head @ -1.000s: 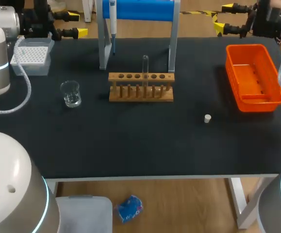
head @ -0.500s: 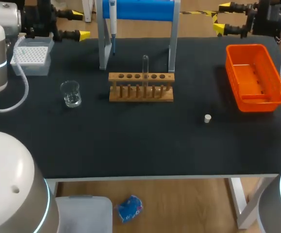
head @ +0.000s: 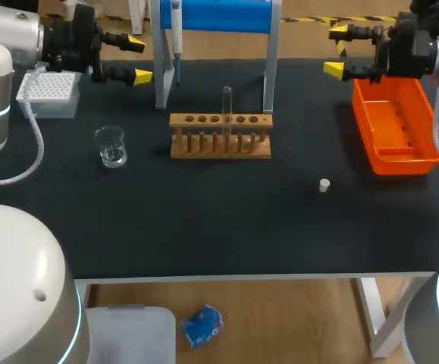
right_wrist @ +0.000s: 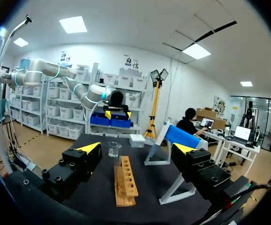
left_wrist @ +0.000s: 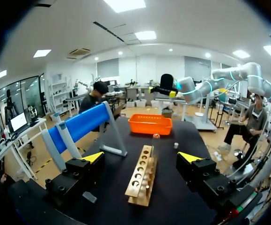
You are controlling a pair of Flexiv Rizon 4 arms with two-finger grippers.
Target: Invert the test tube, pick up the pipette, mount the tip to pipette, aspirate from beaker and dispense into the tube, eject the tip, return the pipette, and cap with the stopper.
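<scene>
The left end effector (head: pixel 138 59) hangs near the far edge of the bench (head: pixel 204 220), its two yellow-tipped fingers spread apart with nothing between them. The right end effector (head: pixel 335 51) faces it from the opposite side, fingers likewise apart and empty.

Between the two, ahead of each, sits the wooden rack (head: pixel 221 136). The test tube (head: pixel 227 102) stands upright in one of its middle holes (which end points up I cannot tell). The pipette (head: pixel 176 38) hangs on the blue-topped stand (head: pixel 213 15), just beside the left end effector on the side toward the right one. The tip box (head: pixel 48 89) rests behind the left end effector's fingers, beside that arm's wrist. The beaker (head: pixel 111 146) stands on the bench nearer the robot than the left end effector, well apart from the rack.

The orange bin (head: pixel 396 121) lies just beside the right end effector. The stopper (head: pixel 324 184) lies alone on the bench, nearer the robot than the right end effector, between rack and bin and touching neither.

From the left wrist, the rack runs straight ahead of the open fingers, with the bin beyond it. From the right wrist, the rack lies ahead, with the beaker and tip box past it.
</scene>
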